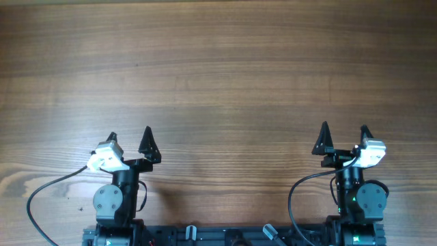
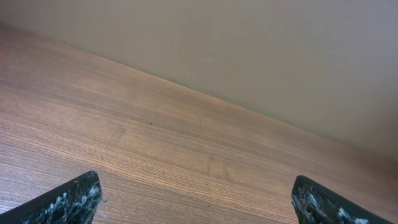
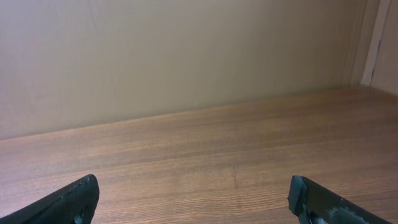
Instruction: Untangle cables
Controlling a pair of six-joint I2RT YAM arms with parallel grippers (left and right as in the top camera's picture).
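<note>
1. Currently the left pincer (image 1: 130, 140) sits well above the brown wood-grain tabletop (image 1: 218, 68), its jaws spread wide with nothing between them.
2. Left wrist view agrees: the left pincer (image 2: 196, 190) shows two black, scuffed fingertips (image 2: 74, 202) at the bottom corners, far apart, with bare wood in the gap.
3. Right pincer (image 1: 344, 137) is in the same pose, jaws wide and gripping nothing.
4. Right wrist view: the right pincer (image 3: 193, 190) has one black fingertip (image 3: 71, 202) at each lower corner, with only wood grain between them.
5. Ahead of both pincers the tabletop runs to a plain beige wall (image 3: 155, 56). From the left wrist the table edge looks tilted against that wall (image 2: 280, 50).
6. White camera module (image 1: 106, 158) sits just behind the left pincer, on its outer side. A second white module (image 1: 372, 152) sits just behind the right pincer, also on the outer side.
7. Black wiring lead (image 1: 48, 186) loops out from behind the left pincer toward the near edge. Another black lead (image 1: 300, 184) curves behind the right pincer, on its inner side. Both belong to the arms.
8. Task cables: cannot tell where they are. No view shows them in, between or in front of either pincer.
9. The two pincers are well apart from each other.
</note>
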